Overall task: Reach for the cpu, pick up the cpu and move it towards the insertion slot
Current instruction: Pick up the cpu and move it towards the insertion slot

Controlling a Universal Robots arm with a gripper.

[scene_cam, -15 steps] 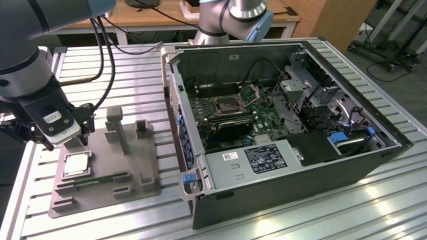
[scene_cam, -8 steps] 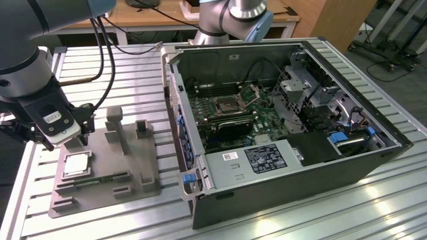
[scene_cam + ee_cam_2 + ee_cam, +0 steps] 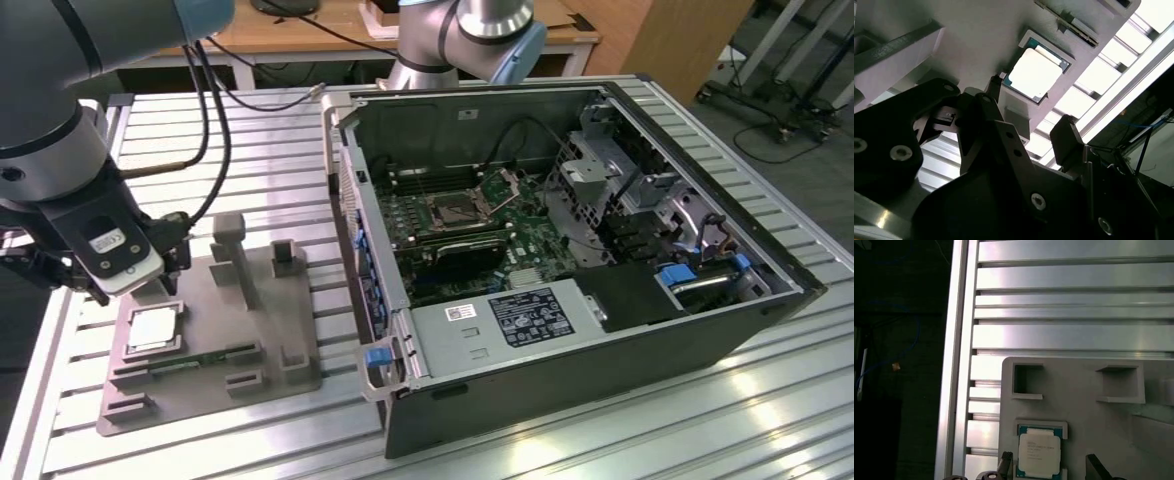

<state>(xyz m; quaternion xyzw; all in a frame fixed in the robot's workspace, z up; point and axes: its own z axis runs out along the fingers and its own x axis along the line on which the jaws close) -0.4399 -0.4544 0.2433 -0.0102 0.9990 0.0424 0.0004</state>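
You've got the gripper [image 3: 1030,107] just over the cpu [image 3: 1035,72], jaws wide, a finger either side, no contact. Cpu lies flat in the grey tray [image 3: 267,330], exterior view's left. Insertion slot [image 3: 454,208] is well apart, inside the PC case [image 3: 601,350].

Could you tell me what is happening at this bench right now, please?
A robot arm is reaching for the cpu, which lies flat in a recess of the grey tray on the slatted table. The tool hangs open over it, with a jaw on either side in both wrist views, and is not gripping it. The insertion slot sits inside the open computer case, and its bracket appears to be tipped up.
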